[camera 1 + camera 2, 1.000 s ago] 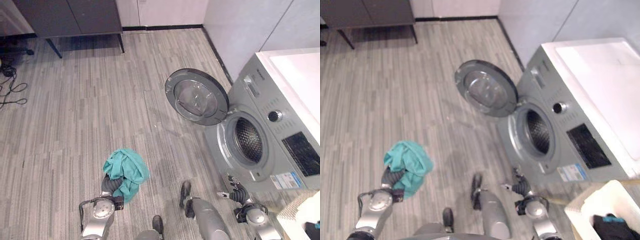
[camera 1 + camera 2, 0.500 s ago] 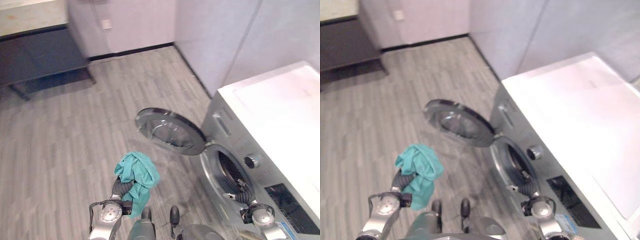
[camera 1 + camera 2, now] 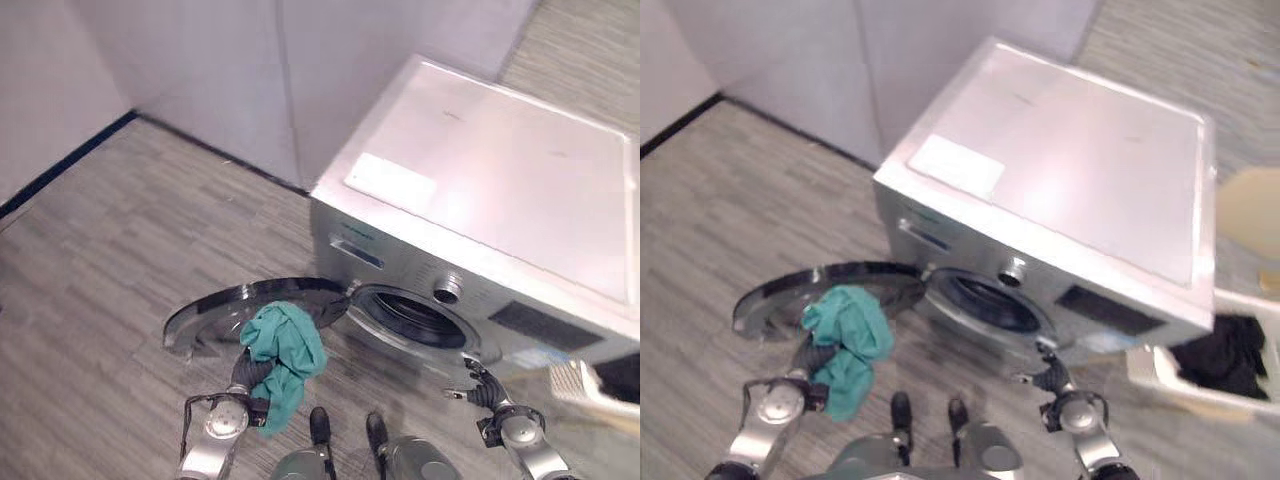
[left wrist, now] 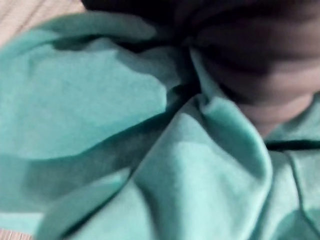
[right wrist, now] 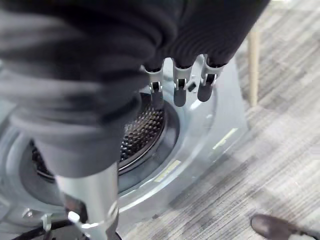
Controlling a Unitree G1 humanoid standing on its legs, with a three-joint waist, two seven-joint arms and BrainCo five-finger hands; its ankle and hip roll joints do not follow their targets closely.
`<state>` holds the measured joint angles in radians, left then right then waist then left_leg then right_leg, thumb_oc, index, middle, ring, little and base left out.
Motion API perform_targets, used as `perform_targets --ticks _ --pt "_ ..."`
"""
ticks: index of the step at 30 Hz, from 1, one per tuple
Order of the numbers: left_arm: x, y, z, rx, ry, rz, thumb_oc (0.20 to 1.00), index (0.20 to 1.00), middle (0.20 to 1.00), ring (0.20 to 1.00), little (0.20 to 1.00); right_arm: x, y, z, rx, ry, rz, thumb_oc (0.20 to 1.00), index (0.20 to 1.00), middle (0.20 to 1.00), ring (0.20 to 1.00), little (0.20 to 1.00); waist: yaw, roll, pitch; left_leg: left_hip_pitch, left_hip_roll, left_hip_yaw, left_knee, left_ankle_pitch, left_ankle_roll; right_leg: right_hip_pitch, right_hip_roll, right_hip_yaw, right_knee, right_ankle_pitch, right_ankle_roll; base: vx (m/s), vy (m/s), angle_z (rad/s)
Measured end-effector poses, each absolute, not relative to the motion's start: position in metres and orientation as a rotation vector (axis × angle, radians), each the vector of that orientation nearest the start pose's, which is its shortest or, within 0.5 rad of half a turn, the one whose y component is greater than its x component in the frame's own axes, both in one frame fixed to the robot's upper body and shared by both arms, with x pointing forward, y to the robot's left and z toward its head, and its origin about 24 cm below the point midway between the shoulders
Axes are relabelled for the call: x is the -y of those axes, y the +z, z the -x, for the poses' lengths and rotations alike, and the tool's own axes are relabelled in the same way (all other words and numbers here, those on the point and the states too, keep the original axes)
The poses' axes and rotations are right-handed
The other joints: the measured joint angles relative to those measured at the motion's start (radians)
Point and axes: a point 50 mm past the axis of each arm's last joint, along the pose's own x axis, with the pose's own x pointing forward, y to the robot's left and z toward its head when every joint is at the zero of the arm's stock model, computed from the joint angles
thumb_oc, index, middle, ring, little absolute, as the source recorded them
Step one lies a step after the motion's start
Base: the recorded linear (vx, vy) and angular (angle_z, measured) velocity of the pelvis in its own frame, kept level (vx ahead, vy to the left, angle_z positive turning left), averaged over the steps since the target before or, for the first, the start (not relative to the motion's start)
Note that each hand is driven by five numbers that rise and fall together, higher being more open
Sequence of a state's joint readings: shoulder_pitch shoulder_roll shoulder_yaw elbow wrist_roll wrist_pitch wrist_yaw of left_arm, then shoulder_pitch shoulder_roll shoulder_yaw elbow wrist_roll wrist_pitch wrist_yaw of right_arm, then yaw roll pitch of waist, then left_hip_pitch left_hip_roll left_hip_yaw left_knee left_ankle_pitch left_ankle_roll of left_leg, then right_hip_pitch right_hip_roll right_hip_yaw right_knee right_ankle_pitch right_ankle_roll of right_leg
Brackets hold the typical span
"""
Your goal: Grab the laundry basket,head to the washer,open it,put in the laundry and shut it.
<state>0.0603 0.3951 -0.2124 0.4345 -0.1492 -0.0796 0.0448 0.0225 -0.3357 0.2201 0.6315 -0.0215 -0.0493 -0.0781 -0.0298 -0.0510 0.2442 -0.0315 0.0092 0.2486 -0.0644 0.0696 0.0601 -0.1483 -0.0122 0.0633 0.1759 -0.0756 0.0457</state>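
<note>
1. Teal cloth (image 3: 284, 351) drapes over my left hand (image 3: 248, 375) — the fingers are buried in it, so I cannot tell the grip.
2. Right hand (image 3: 474, 382) hangs with relaxed fingers, empty, near the drum (image 3: 415, 316).
3. My view has swung round toward the washer (image 3: 480, 230) — door (image 3: 215, 312) open, loading comes next.
4. Laundry basket (image 3: 1200, 375) sits beside the washer.

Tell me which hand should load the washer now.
Left, most likely. The left hand is already bundled in the teal cloth, just in front of the open door beside the drum opening. The right hand hangs empty with relaxed fingers near the washer front.
</note>
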Motion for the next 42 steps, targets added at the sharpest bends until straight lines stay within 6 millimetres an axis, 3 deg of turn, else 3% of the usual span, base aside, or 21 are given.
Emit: perform_targets --ticks 1,2,4,5,7,10,13,14,16,18,20,21,22,24,26,29,34,36,37,39,42 --pt "-0.224 -0.05 -0.213 -0.432 -0.035 -0.3 0.2 0.2 0.2 0.2 0.2 0.216 -0.089 -0.193 -0.618 0.053 0.429 1.0 1.0 1.0 1.0 1.0 -0.004 -0.004 0.006 0.001 -0.002 0.02 0.001 -0.003 0.002 -0.004 -0.042 -0.079 -0.008 0.007 0.012 -0.05 -0.004 -0.93" --pt "-0.223 -0.044 -0.22 -0.406 -0.037 -0.301 0.2 0.2 0.2 0.2 0.2 0.214 -0.09 -0.191 -0.624 0.063 0.429 1.0 1.0 1.0 1.0 1.0 -0.005 -0.006 0.008 0.009 0.003 0.059 -0.012 -0.003 0.003 -0.004 -0.096 -0.243 -0.006 0.006 0.01 -0.03 -0.026 -0.87" --pt "-0.227 -0.044 -0.214 -0.406 -0.028 -0.305 0.2 0.2 0.2 0.2 0.2 0.205 -0.087 -0.194 -0.597 0.094 0.419 1.0 1.0 1.0 1.0 1.0 0.014 -0.011 0.011 0.047 0.033 0.165 -0.015 -0.021 -0.021 0.023 -0.167 -0.466 0.022 0.006 0.009 0.1 -0.092 -1.4" --pt "-0.23 -0.049 -0.206 -0.429 -0.02 -0.302 0.2 0.2 0.2 0.2 0.2 0.203 -0.085 -0.197 -0.58 0.1 0.414 1.0 1.0 1.0 1.0 1.0 0.02 -0.012 0.011 0.062 0.039 0.182 -0.014 -0.044 -0.041 0.034 -0.173 -0.466 0.028 0.006 0.01 0.16 -0.132 -1.26" --pt "-0.227 -0.053 -0.202 -0.45 -0.02 -0.29 0.2 0.2 0.2 0.2 0.2 0.207 -0.085 -0.195 -0.579 0.091 0.419 1.0 1.0 1.0 1.0 1.0 0.014 -0.008 0.011 0.063 0.055 0.166 -0.001 -0.053 -0.065 0.065 -0.138 -0.421 -0.021 0.027 0.032 0.07 -0.111 -0.43" --pt "-0.225 -0.059 -0.195 -0.472 -0.022 -0.278 0.2 0.2 0.2 0.2 0.2 0.221 -0.088 -0.183 -0.616 0.049 0.428 1.0 1.0 1.0 1.0 1.0 0.006 0.006 0.004 0.028 0.104 0.152 0.08 -0.063 -0.098 0.046 -0.058 -0.328 -0.033 0.009 0.002 -0.05 -0.111 -0.35" --pt "-0.222 -0.057 -0.201 -0.458 -0.007 -0.265 0.2 0.2 0.2 0.2 0.2 0.233 -0.086 -0.182 -0.619 0.006 0.444 1.0 1.0 1.0 1.0 1.0 0.005 0.007 0.005 -0.036 0.12 0.099 0.152 -0.062 -0.096 -0.016 -0.052 -0.308 -0.002 -0.008 -0.046 -0.09 -0.011 -0.35" --pt "-0.219 -0.058 -0.203 -0.454 0.007 -0.255 0.2 0.2 0.2 0.2 0.2 0.238 -0.082 -0.188 -0.606 -0.008 0.455 1.0 1.0 1.0 1.0 1.0 0.004 0.013 0.014 -0.076 0.123 0.026 0.209 -0.061 -0.094 -0.024 -0.048 -0.295 -0.004 0.017 -0.072 -0.1 0.008 -0.46" --pt "-0.211 -0.054 -0.212 -0.424 -0.002 -0.245 0.2 0.2 0.2 0.2 0.2 0.245 -0.077 -0.193 -0.588 -0.035 0.459 1.0 1.0 1.0 1.0 1.0 0.006 0.016 0.043 -0.131 0.102 -0.1 0.262 -0.08 -0.112 -0.028 -0.051 -0.272 -0.005 0.026 -0.086 -0.11 0.01 -0.29" --pt "-0.205 -0.044 -0.227 -0.37 -0.017 -0.251 0.2 0.2 0.2 0.2 0.2 0.245 -0.071 -0.202 -0.552 -0.056 0.444 1.0 1.0 1.0 1.0 1.0 0.004 0.021 0.076 -0.186 0.078 -0.14 0.258 -0.091 -0.121 -0.052 -0.051 -0.272 0.01 0.031 -0.089 -0.26 0.081 -0.26" --pt "-0.198 -0.023 -0.25 -0.263 -0.016 -0.26 0.2 0.2 0.2 0.2 0.2 0.246 -0.056 -0.22 -0.47 -0.075 0.457 1.0 1.0 1.0 1.0 1.0 0.004 0.057 0.1 -0.324 0.07 -0.137 0.303 -0.083 -0.109 -0.206 -0.039 -0.269 0.128 0.024 -0.091 -0.2 0.131 -0.45" --pt "-0.199 -0.007 -0.265 -0.195 -0.001 -0.274 0.2 0.2 0.2 0.2 0.2 0.243 -0.046 -0.236 -0.424 -0.073 0.462 1.0 1.0 1.0 1.0 1.0 0.007 0.053 0.126 -0.406 0.063 -0.108 0.348 -0.106 -0.072 -0.315 -0.044 -0.241 0.233 -0.027 -0.089 -0.05 0.111 -0.29" --pt "-0.199 0.007 -0.28 -0.145 0.011 -0.283 0.2 0.2 0.2 0.2 0.2 0.239 -0.04 -0.245 -0.397 -0.078 0.452 1.0 1.0 1.0 1.0 1.0 -0.002 0.032 0.175 -0.417 0.046 -0.093 0.36 -0.102 -0.065 -0.349 -0.062 -0.226 0.278 -0.04 -0.086 -0.05 0.111 -0.21" --pt "-0.2 0.028 -0.295 -0.068 0.035 -0.291 0.2 0.2 0.2 0.2 0.2 0.23 -0.031 -0.256 -0.344 -0.081 0.42 1.0 1.0 1.0 1.0 1.0 -0.008 -0.001 0.212 -0.494 0.038 -0.065 0.437 -0.132 -0.053 -0.447 -0.081 -0.18 0.377 -0.073 -0.072 -0.09 0.049 -0.15" --pt "-0.202 0.04 -0.303 -0.025 0.072 -0.276 0.2 0.2 0.2 0.2 0.2 0.225 -0.019 -0.266 -0.29 -0.08 0.419 1.0 1.0 1.0 1.0 1.0 -0.022 -0.005 0.245 -0.547 0.039 -0.061 0.502 -0.159 -0.049 -0.492 -0.083 -0.168 0.418 -0.083 -0.067 -0.19 0.069 -0.18" --pt "-0.2 0.084 -0.324 0.142 0.137 -0.277 0.2 0.2 0.2 0.2 0.2 0.214 0.024 -0.293 -0.097 -0.098 0.409 1.0 1.0 1.0 1.0 1.0 -0.028 -0.018 0.264 -0.796 0.081 -0.036 0.764 -0.253 -0.02 -0.735 -0.079 -0.121 0.614 -0.127 -0.066 -0.16 0.024 -0.28" --pt "-0.195 0.146 -0.351 0.33 0.199 -0.326 0.2 0.2 0.2 0.2 0.2 0.197 0.059 -0.313 0.058 -0.08 0.388 1.0 1.0 1.0 1.0 1.0 -0.053 -0.024 0.309 -0.986 0.125 -0.04 1.001 -0.338 -0.004 -0.917 -0.061 -0.103 0.809 -0.188 -0.081 -0.06 0.008 -0.13" --pt "-0.2 0.189 -0.363 0.441 0.214 -0.41 0.2 0.2 0.2 0.2 0.2 0.193 0.071 -0.315 0.118 -0.066 0.365 1.0 1.0 1.0 1.0 1.0 -0.06 -0.025 0.311 -1.072 0.148 -0.045 1.101 -0.362 0.001 -1.004 -0.058 -0.101 0.893 -0.199 -0.079 -0.01 0.0 -0.14" --pt "-0.212 0.232 -0.376 0.508 0.279 -0.516 0.2 0.2 0.2 0.2 0.2 0.188 0.075 -0.315 0.142 -0.033 0.374 1.0 1.0 1.0 1.0 1.0 -0.082 -0.024 0.311 -1.14 0.167 -0.053 1.195 -0.387 0.012 -1.068 -0.048 -0.1 0.986 -0.22 -0.081 0.02 -0.004 -0.08" --pt "-0.23 0.291 -0.373 0.643 0.4 -0.593 0.2 0.2 0.2 0.2 0.2 0.184 0.084 -0.317 0.187 -0.017 0.361 1.0 1.0 1.0 1.0 1.0 -0.104 -0.019 0.315 -1.212 0.18 -0.06 1.26 -0.414 0.012 -1.141 -0.049 -0.099 1.044 -0.24 -0.088 0.02 -0.042 -0.13" --pt "-0.237 0.349 -0.368 0.762 0.523 -0.699 0.2 0.2 0.2 0.2 0.2 0.185 0.082 -0.314 0.183 -0.004 0.335 1.0 1.0 1.0 1.0 1.0 -0.119 -0.014 0.317 -1.275 0.191 -0.072 1.326 -0.426 0.017 -1.203 -0.034 -0.094 1.106 -0.251 -0.094 0.02 -0.04 -0.11"
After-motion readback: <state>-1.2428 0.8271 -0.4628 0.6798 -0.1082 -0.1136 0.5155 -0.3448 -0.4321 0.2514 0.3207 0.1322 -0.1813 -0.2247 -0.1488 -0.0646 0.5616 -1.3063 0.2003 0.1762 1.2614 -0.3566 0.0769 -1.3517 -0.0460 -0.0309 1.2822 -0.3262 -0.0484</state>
